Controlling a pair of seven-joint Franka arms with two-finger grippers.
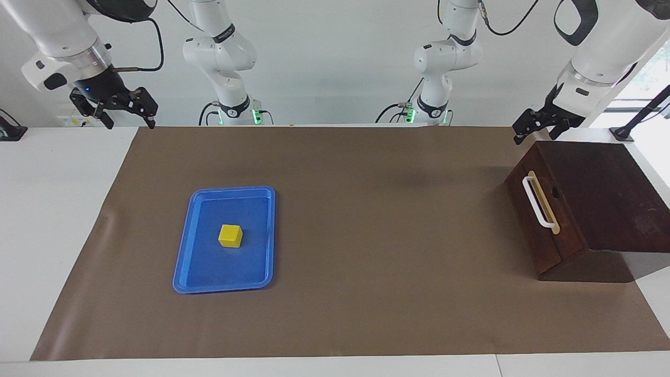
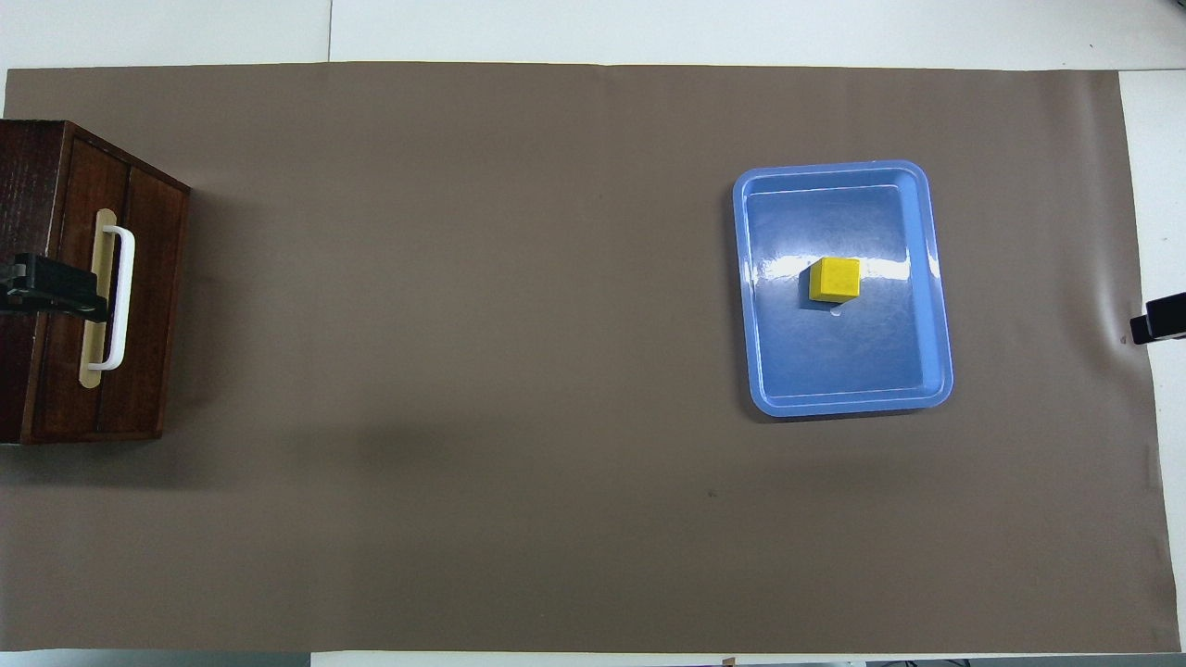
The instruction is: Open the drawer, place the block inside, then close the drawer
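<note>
The yellow block (image 1: 230,235) (image 2: 834,279) is sitting near the middle of the blue tray (image 1: 183,256) (image 2: 936,352), which is lying flat on the brown mat (image 1: 366,235) (image 2: 510,371) toward the right arm's end of the table. Well apart from it, at the left arm's end, the dark wooden cabinet (image 1: 602,199) (image 2: 28,185) is standing with its front turned toward the middle of the mat. The drawer (image 1: 534,220) (image 2: 139,306) is sitting pushed in, flush with the cabinet's front, and its white handle (image 1: 536,201) (image 2: 120,296) is lying along a tan strip on the drawer's face. 2 arms are waiting, both raised about midway between the table's front and back edges. The left gripper (image 1: 534,128) (image 2: 56,287) is hanging in the air high above the cabinet's front, touching nothing in the facing view; in the overhead view its dark tip is covering part of the cabinet's top and reaching to the handle. The right gripper (image 1: 125,110) (image 2: 1158,320) is hanging over the white table edge by the middle of the mat's side edge, and its fingers are standing spread apart with nothing between them. The left gripper's fingers are spread apart. The block and the tray are lying untouched by either gripper.
</note>
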